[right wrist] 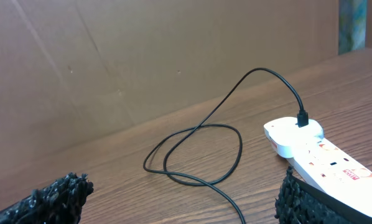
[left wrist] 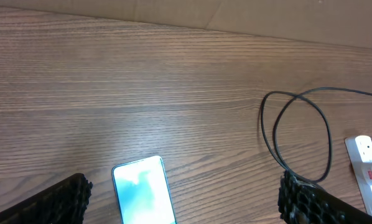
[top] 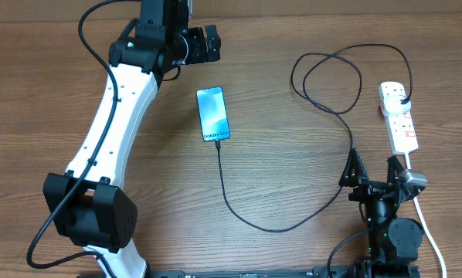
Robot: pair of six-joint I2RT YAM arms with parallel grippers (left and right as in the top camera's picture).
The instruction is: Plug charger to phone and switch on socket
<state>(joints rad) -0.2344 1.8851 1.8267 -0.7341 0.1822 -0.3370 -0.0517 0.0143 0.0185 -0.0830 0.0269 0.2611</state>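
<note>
The left gripper (top: 204, 44) is hovering with its jaws spread as wide as they go, gripping nothing. In its wrist view the phone (top: 213, 113) is lying between and just below the fingers. The right gripper (top: 371, 164) is likewise gaping wide and empty, pointing toward twelve o'clock.

Taking the overhead view as the dial, the phone is lying flat near the centre of the table (top: 293, 158), screen up and glowing. The charger (right wrist: 302, 117) is running from the phone's six o'clock edge, sweeping round through five o'clock, looping at about one o'clock and ending at its white plug in the far end of the socket (top: 401, 122), which is sitting at three o'clock, just ahead of the right gripper.

The connector tip is looking seated in the phone, though I cannot confirm this. The cable is limp, so any grip belongs on the stiff connector housing. The phone is probably light, smooth and breakable, so it is best pinched across its long edges. The strip is probably light too, so pressing its switch straight down should keep it from sliding.
</note>
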